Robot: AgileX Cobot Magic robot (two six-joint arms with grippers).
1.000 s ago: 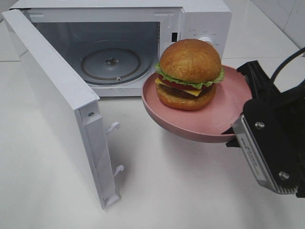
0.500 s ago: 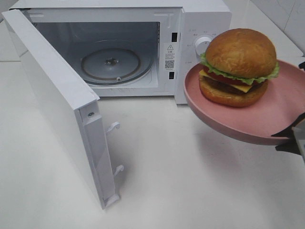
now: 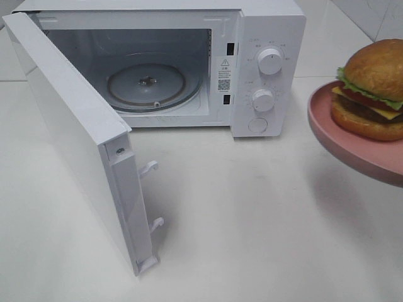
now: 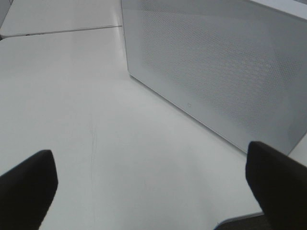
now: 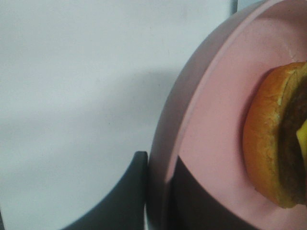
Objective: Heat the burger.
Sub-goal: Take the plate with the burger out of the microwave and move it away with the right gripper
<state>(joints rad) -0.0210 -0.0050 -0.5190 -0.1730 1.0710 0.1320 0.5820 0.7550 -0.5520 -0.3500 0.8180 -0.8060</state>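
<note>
A: What does the burger look like?
B: The burger with a glossy golden-brown bun, green lettuce, yellow cheese and dark patty (image 3: 373,91) sits on a round pink plate (image 3: 340,135), held in the air at the far right, cut by the frame edge.
A: Who holds it?
B: The right gripper (image 5: 156,199), its dark fingers (image 5: 125,196) clamped on the plate's rim, one outside, one inside.
A: And the other?
B: The left gripper (image 4: 153,184) hangs spread wide, holding nothing, beside the white perforated microwave door (image 3: 75,135).
A: Room to move?
B: The white microwave (image 3: 267,38) stands open, its glass turntable (image 3: 147,83) bare; the white tabletop (image 3: 252,220) between door edge and plate is free.
</note>
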